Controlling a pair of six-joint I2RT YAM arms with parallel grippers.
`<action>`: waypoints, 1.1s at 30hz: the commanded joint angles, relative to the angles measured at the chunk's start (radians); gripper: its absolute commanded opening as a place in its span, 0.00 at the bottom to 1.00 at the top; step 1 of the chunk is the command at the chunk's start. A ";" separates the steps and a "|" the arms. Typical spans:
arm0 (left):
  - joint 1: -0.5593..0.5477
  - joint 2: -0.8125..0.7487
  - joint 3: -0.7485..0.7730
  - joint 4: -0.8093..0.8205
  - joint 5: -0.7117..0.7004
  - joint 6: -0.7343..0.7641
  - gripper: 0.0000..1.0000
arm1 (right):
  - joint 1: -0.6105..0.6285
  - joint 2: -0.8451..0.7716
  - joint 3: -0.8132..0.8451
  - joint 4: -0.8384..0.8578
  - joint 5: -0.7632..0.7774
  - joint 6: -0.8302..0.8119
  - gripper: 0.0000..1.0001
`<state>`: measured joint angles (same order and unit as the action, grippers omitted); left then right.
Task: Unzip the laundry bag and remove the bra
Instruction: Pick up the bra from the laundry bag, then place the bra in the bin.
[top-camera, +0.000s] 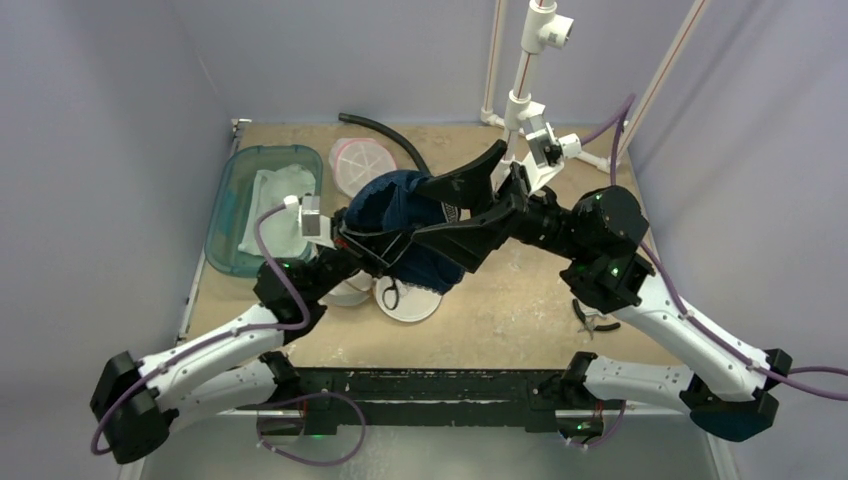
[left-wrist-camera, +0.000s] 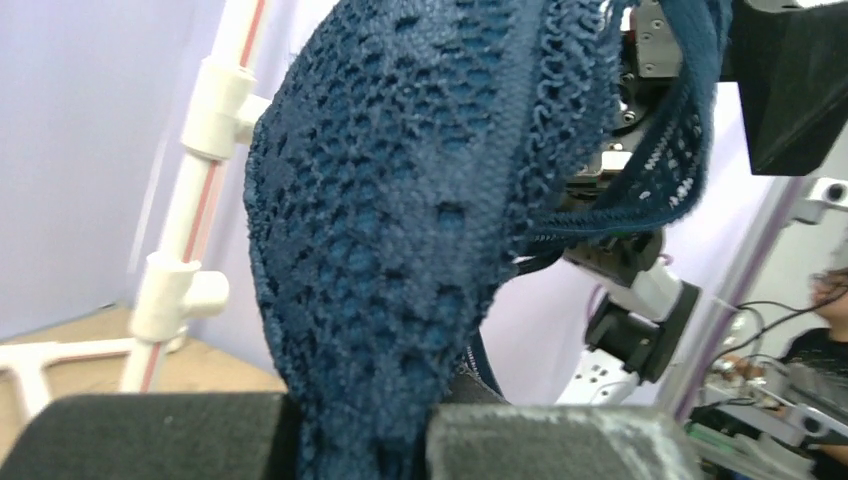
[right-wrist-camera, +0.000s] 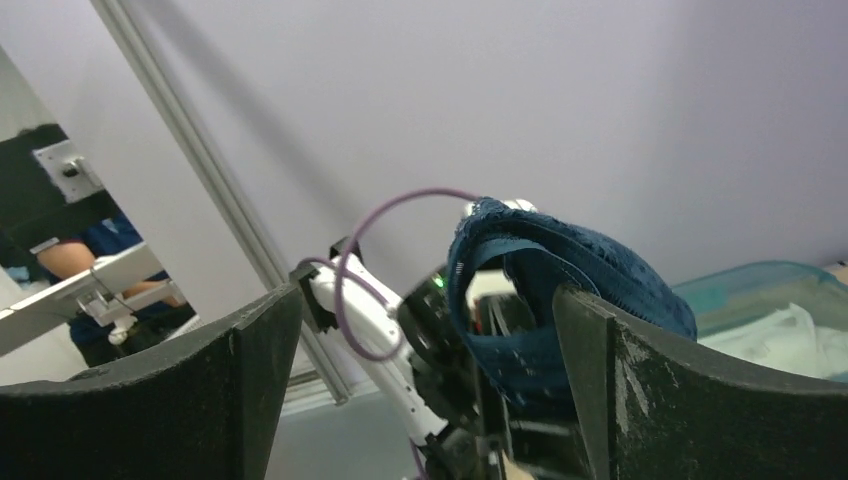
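Observation:
The bra (top-camera: 400, 215) is dark blue lace, lifted above the middle of the table. My left gripper (top-camera: 372, 240) is shut on it; in the left wrist view the lace (left-wrist-camera: 400, 220) rises from between the pinched pads (left-wrist-camera: 560, 440). My right gripper (top-camera: 468, 213) stands open at the bra, its black fingers (right-wrist-camera: 255, 385) spread wide. In the right wrist view the bra (right-wrist-camera: 570, 275) hangs against the inner side of one finger, not clamped. A white round lid lies on the table under the bra.
A teal bin (top-camera: 228, 205) holding white cloth sits at the left. A round pink-rimmed mesh piece (top-camera: 362, 163) and a black hose (top-camera: 385, 135) lie at the back. A white pipe stand (top-camera: 525, 95) rises at the back right. Pliers (top-camera: 595, 320) lie near the right arm.

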<state>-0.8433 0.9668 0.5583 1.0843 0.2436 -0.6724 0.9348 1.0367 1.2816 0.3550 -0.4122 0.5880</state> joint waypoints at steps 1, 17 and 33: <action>0.018 -0.152 0.099 -0.428 -0.116 0.153 0.00 | -0.004 -0.008 0.081 -0.184 0.055 -0.103 0.98; 0.020 -0.214 0.656 -1.697 -0.887 0.434 0.00 | -0.005 -0.182 -0.152 -0.197 0.106 -0.161 0.98; 0.820 0.372 1.062 -1.824 -0.187 0.461 0.00 | -0.004 -0.332 -0.572 -0.057 0.036 -0.023 0.98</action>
<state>-0.2813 1.2793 1.5826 -0.7727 -0.2680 -0.2234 0.9348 0.7597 0.7380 0.2134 -0.3477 0.5343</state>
